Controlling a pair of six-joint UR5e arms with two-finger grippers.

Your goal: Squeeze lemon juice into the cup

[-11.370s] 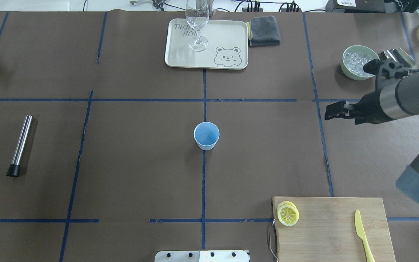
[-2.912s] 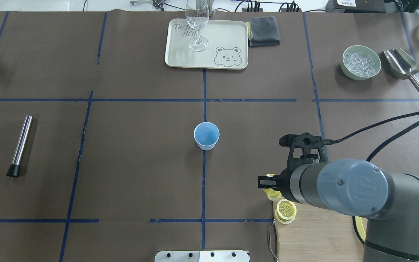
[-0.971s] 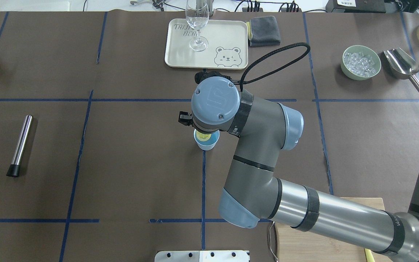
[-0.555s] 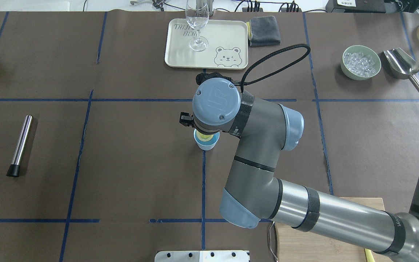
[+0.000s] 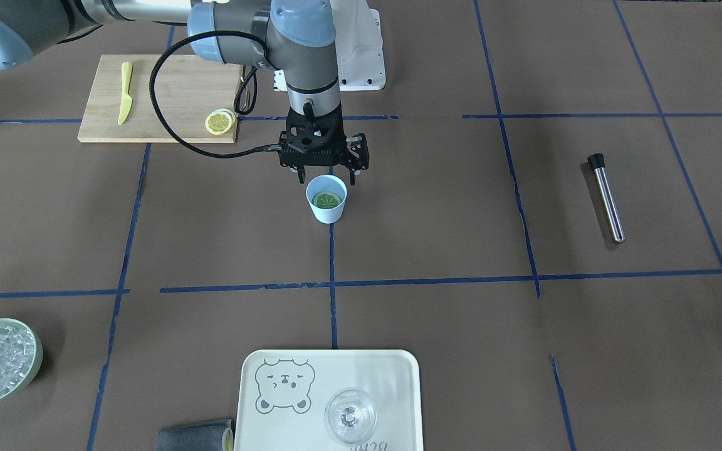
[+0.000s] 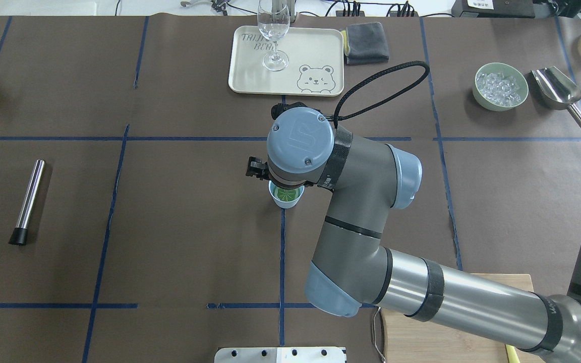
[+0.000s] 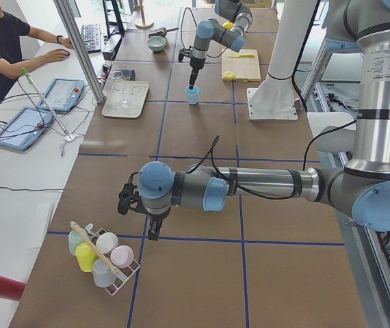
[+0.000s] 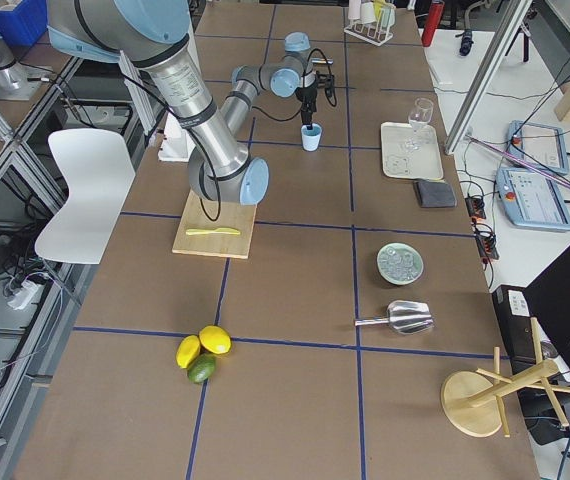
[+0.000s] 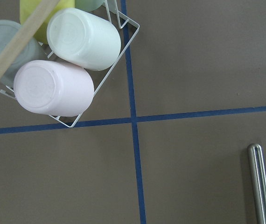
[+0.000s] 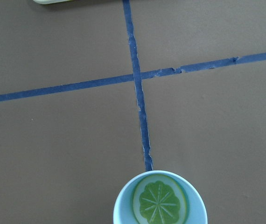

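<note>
Jaws of right gripper (image 5: 329,177): spread wide, empty, poised just over cup (image 5: 327,215). Lemon (image 5: 327,200): one thin round slice lying flat on cup's bottom, segments radiating from centre (greenish in the shade). Cup: light blue, upright, mid-desk, well away from every edge. Left gripper (image 7: 152,231): near desk's left end; jaw state cannot be told.

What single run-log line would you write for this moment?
right fingers: open over cup | lemon slice: lying in cup | left fingers: far off, state unclear
</note>
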